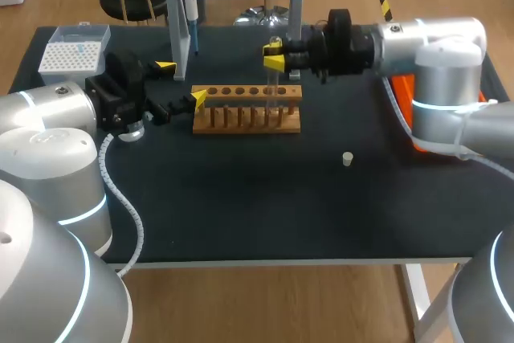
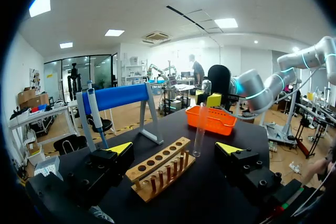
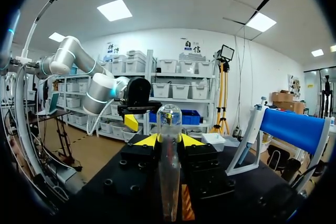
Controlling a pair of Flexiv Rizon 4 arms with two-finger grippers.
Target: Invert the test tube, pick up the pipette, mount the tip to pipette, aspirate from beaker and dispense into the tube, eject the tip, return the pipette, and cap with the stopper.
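Barely started: clear glass test tube (image 3: 169,129) still to be inverted.
Clamped in right gripper (image 1: 274,58), round end up, above brown wooden rack (image 1: 245,128); left gripper (image 1: 181,82) spread wide; blue-and-white pipette (image 1: 191,14) and small cream stopper (image 1: 347,158) well apart, untouched.

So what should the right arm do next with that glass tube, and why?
Probably lift it straight up. The right tool looks closed on the test tube, which stands round end up at the end of the wooden rack, so it must clear the rack before it can be turned over.

Black-topped table (image 1: 257,206), pale front edge
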